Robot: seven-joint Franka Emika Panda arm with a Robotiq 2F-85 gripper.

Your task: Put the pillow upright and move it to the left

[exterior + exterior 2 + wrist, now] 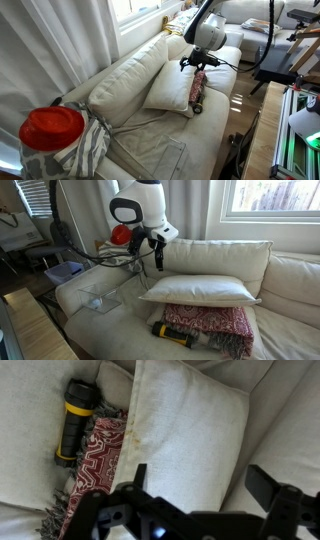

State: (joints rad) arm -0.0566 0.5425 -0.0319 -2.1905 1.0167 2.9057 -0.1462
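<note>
The cream-white pillow (170,87) lies flat on the sofa seat, resting partly on a red-pink patterned blanket (198,91). It shows in both exterior views (200,289) and fills the wrist view (190,435). My gripper (196,62) hangs above the pillow's far end, fingers spread and apart from the fabric. In an exterior view it (150,248) hovers above the pillow's end. In the wrist view the open fingers (205,485) straddle the pillow's edge from above, holding nothing.
A yellow-black flashlight (76,418) lies beside the red-pink blanket (95,470), also seen at the seat front (172,333). The sofa's back cushions (215,255) stand behind. A red hat lies in the near foreground. A clear box (100,298) sits on the sofa's left end.
</note>
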